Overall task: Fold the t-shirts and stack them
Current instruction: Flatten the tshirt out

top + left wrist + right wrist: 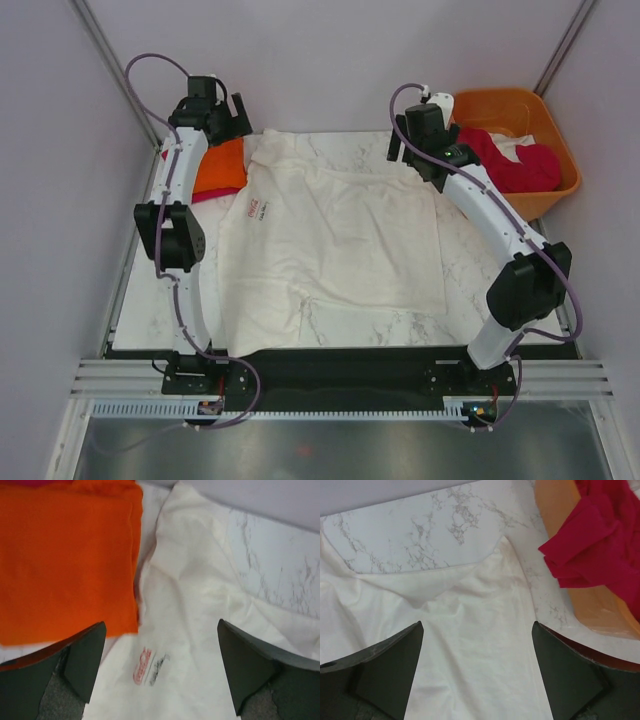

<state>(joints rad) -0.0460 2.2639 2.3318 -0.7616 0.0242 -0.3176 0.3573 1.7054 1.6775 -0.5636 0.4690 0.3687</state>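
White cloth covered most of the counter (465,300): the white tee (330,240) lay opened out, rumpled along its far edge, its small red label (142,666) just under the left tool (161,625). We saw both tools spread wide and pinching nothing, the left over the tee's far-left corner beside the folded orange tee (65,560), the right tool (477,625) over the far-right corner near the tub (595,610), where a red tee (600,545) spilled over the rim. We judged the step to be flattening before the first fold. The corners wanted a low, even pinch, with both drawn at one pace so the edges stayed parallel and the wrinkles pulled out. Open room lay toward the near side and along a strip of bare marble on the right. On the left the orange tee sat just beside the white edge, seemingly touching it, and the tub crowded any outward swing of the right tool.
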